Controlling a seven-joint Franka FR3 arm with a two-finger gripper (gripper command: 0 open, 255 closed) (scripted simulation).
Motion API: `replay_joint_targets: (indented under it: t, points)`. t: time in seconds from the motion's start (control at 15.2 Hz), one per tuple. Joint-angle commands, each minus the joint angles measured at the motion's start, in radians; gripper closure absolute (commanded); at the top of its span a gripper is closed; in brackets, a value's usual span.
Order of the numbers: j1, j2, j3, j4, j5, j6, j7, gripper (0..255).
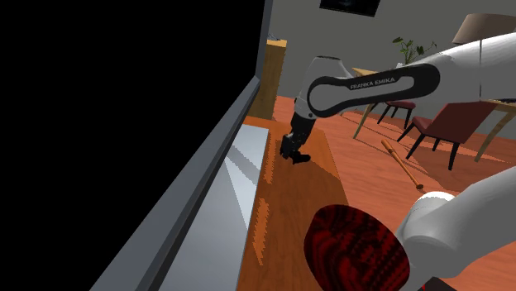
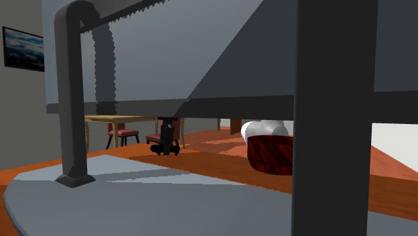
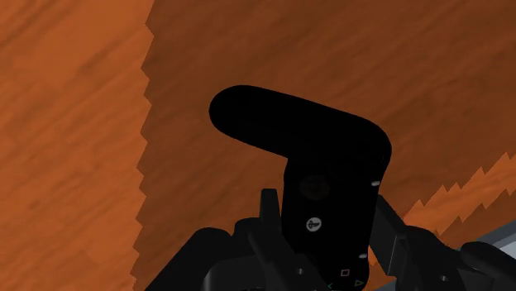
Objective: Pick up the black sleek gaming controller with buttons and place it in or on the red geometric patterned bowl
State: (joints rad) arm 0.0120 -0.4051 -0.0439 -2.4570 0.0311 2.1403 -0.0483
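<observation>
The black gaming controller point(image 3: 306, 132) lies on the brown wooden table top point(image 1: 289, 215), with small button marks on its grip. My gripper point(image 3: 329, 213) has come down over it, and its fingers point(image 3: 269, 217) press against both sides of the grip. The shoulder view has the gripper point(image 1: 294, 151) low over the controller point(image 1: 301, 158) at the table's far end. In the second exterior view the controller point(image 2: 167, 151) rests at table height under the gripper point(image 2: 166, 139). The red and black patterned bowl point(image 1: 355, 248) point(image 2: 270, 153) stands at the near end, beside the arm's base.
A grey sloping ledge point(image 1: 207, 190) borders the table on the shoulder view's left, with a black area beyond. Red chairs point(image 1: 438, 128) and a wooden stick point(image 1: 403, 168) are on the floor to the right. Dark grey posts point(image 2: 74, 100) point(image 2: 331, 114) stand in the second exterior view's foreground.
</observation>
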Motion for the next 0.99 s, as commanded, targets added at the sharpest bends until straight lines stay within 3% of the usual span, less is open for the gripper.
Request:
replay_joint_targets:
  t: [0.0, 0.92]
  points:
    - [0.000, -0.010, 0.001, 0.020, -0.001, -0.030, 0.002, 255]
    - [-0.001, -0.043, 0.003, 0.182, -0.004, -0.225, 0.010, 255]
